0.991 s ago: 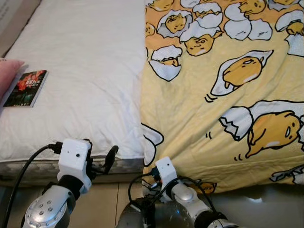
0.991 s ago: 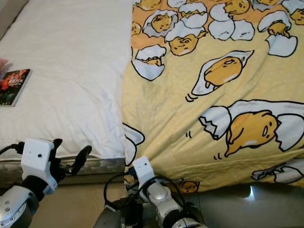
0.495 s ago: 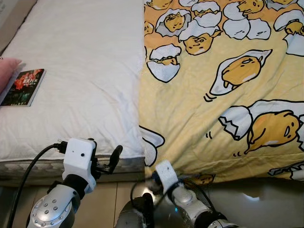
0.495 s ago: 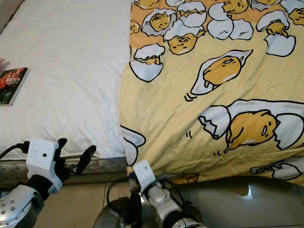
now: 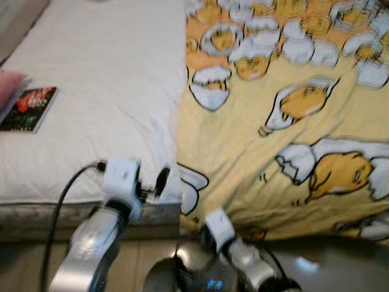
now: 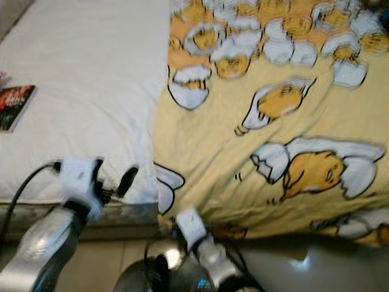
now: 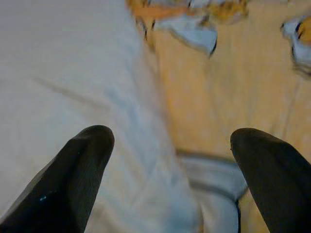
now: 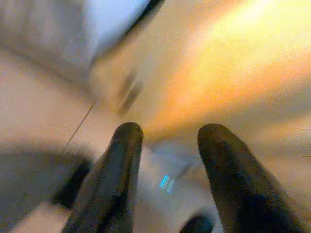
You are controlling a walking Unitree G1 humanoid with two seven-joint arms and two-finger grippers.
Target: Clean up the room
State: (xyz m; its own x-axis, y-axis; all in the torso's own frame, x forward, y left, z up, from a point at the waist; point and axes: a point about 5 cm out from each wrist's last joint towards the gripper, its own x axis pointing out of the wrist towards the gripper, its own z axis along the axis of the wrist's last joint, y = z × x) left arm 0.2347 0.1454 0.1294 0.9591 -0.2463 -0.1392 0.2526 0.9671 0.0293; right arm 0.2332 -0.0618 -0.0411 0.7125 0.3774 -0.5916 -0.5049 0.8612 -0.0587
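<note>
Our left gripper [image 7: 170, 160] hovers released over white mattress [image 5: 103, 91] edge, yellow blanket [image 5: 285, 121] at 3 o'clock. Right gripper [image 8: 167, 145], fingers parted, low by floor. Book [image 5: 28, 109] at 9 o'clock.

White mattress sheet [image 5: 103, 79] occupies the left. Beige tiled floor [image 5: 24, 267] lies nearest, below the mattress's grey edge [image 5: 36, 213].
</note>
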